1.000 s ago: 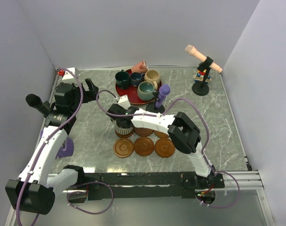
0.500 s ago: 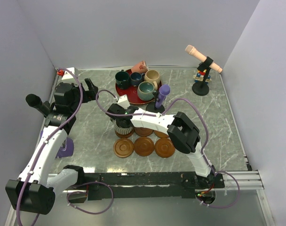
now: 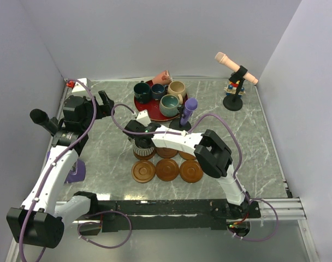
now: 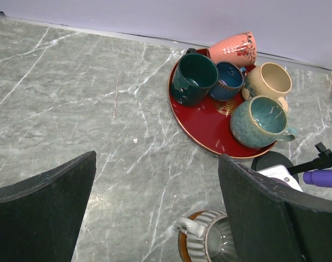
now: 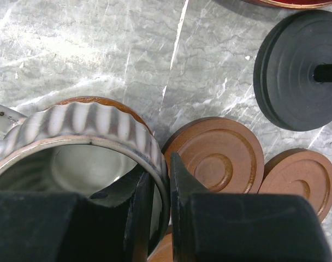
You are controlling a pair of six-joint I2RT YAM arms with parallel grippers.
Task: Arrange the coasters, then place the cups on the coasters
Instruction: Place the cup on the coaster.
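Several brown coasters lie in two rows; the front row is bare. The grey ribbed cup stands on the back-left coaster, whose brown edge shows under it. My right gripper is shut on this cup's rim, one finger inside and one outside. Two bare coasters lie just right of it. The dark green cup, dark blue cup, beige cup and teal cup stand on the red plate. The pink cup lies tipped at its far edge. My left gripper hangs open over bare table left of the plate.
A purple toy microphone on a black round base stands just behind the coasters, close to my right arm. A peach microphone stands at the back right. A black microphone and a purple object sit by the left wall.
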